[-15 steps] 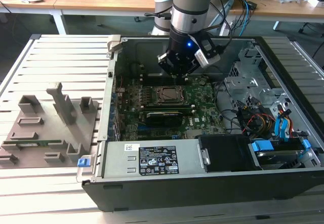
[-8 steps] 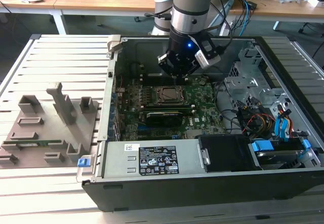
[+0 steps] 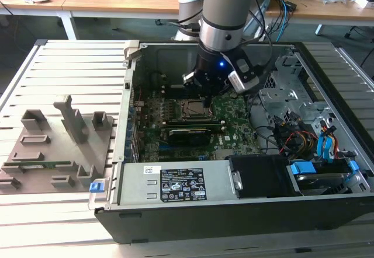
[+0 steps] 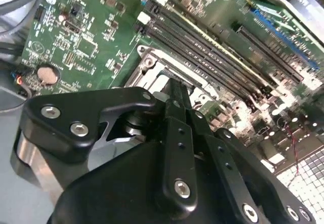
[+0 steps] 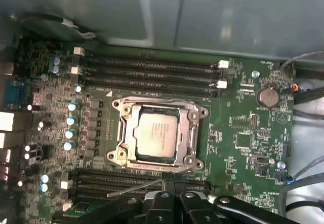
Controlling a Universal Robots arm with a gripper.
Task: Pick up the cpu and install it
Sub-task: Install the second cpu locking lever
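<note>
The cpu (image 5: 157, 132), a silvery-grey square chip, lies flat inside the metal-framed socket (image 5: 193, 133) on the green motherboard (image 5: 243, 133). In the exterior view the cpu (image 3: 193, 110) sits in the middle of the open computer case. My gripper (image 3: 207, 98) hangs low over the board, just beside the socket's edge. In the first wrist view its black fingertips (image 5: 168, 184) stand together at the socket's rim, next to a thin metal lever (image 5: 134, 188). The second wrist view shows the gripper (image 4: 174, 88) shut with nothing in it, its tip just at the socket frame (image 4: 152, 64).
Memory slots (image 5: 147, 67) run along both sides of the socket. The case walls (image 3: 130, 89), a power supply (image 3: 175, 183) and drive bays with cables (image 3: 315, 147) surround the board. A grey plastic tray (image 3: 52, 147) with slots and posts lies on the slatted table at the exterior view's left.
</note>
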